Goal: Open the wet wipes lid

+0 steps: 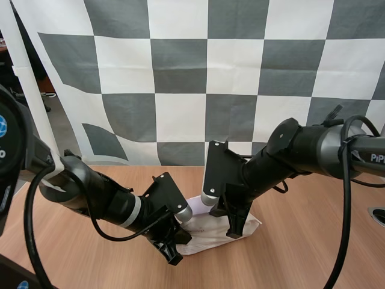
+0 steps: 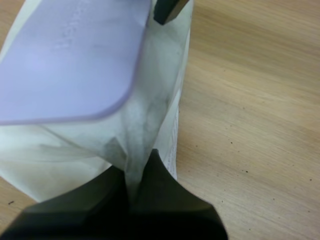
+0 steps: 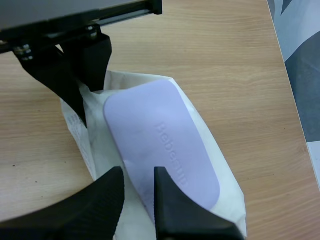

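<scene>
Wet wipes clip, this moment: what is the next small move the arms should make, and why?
Probably close the right pincer on the near rim of the lilac lid and lift. Its fingers stand apart astride that rim, and the lid lies flat and shut. The left pincer pinches the end seam of the wet wipes pack, which should hold it down.

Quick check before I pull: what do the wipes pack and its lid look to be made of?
Pack: seems soft white plastic film, matte; it creases and wrinkles toward its end. Lid: stiffer lilac plastic, smooth, flat, with embossed lettering.
</scene>
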You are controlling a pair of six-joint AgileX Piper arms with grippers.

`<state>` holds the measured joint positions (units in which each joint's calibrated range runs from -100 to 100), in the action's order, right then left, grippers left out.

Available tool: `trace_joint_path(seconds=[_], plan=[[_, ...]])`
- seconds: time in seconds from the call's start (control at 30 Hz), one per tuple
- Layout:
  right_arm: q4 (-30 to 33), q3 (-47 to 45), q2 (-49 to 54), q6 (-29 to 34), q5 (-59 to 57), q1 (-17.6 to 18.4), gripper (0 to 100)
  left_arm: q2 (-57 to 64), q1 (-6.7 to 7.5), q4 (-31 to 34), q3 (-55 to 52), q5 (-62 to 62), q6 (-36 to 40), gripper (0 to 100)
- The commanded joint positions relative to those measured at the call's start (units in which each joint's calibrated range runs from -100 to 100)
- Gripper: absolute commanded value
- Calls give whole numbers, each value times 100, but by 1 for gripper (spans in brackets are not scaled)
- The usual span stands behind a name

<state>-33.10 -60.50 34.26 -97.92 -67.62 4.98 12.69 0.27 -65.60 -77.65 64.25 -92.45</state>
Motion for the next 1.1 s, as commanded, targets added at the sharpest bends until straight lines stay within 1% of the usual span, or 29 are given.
trace_joint_path(seconds=[0.0, 0.2, 0.43, 0.53, 0.67, 0.83, 1.07], plan=[[2, -1, -6, -8, 68, 4, 36, -1, 2, -5, 4, -2, -85, 0], [2, -1, -49, -40, 145, 4, 36, -1, 2, -5, 4, -2, -85, 0], [2, -1, -437, -41, 256, 4, 37, -1, 2, -5, 4, -2, -85, 0], [2, -1, -434, -6, 194, 4, 37, -1, 2, -5, 4, -2, -85, 0], [240, -1, -311, 176, -39, 4, 37, -1, 2, -5, 4, -2, -85, 0], [264, -1, -137, 176, -61, 4, 37, -1, 2, -5, 4, -2, -85, 0], [-51, -1, -143, 139, -61, 4, 37, -1, 2, -5, 4, -2, -85, 0]])
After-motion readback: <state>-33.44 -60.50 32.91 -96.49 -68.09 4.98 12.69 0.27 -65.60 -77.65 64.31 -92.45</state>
